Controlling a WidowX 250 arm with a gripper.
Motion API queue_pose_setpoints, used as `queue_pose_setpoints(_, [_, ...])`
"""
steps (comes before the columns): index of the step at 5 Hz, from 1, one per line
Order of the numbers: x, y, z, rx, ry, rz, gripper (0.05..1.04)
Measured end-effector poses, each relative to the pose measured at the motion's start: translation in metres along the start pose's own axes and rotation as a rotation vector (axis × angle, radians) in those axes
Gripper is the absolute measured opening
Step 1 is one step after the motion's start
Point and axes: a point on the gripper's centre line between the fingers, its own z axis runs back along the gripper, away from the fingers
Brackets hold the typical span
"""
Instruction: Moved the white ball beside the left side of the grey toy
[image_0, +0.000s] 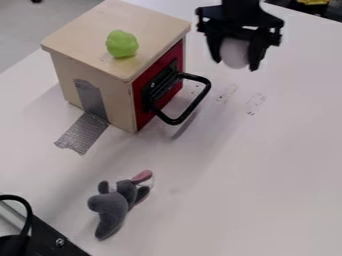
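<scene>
The black two-finger claw (235, 52) hangs over the white counter (267, 165) at the upper right, its fingers closed around a small, round white ball (234, 53). The soft grey plush toy (111, 206) with a pink tip lies on the counter at the lower left, well apart from the ball, nearer the viewer than the wooden box (100, 85) with a red front.

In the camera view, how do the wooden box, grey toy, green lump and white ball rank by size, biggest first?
1. Wooden box
2. Grey toy
3. Green lump and white ball look too alike to rank; the jaws partly cover the latter.
</scene>
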Motion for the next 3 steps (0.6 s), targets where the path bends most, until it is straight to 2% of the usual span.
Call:
queue_pose_setpoints(1, [-0.047, 0.012, 0.013, 0.009, 0.047, -0.014, 0.755])
queue_pose_setpoints(3, [-0.139, 0.067, 0.021, 0.064, 0.137, 0.072, 0.755])
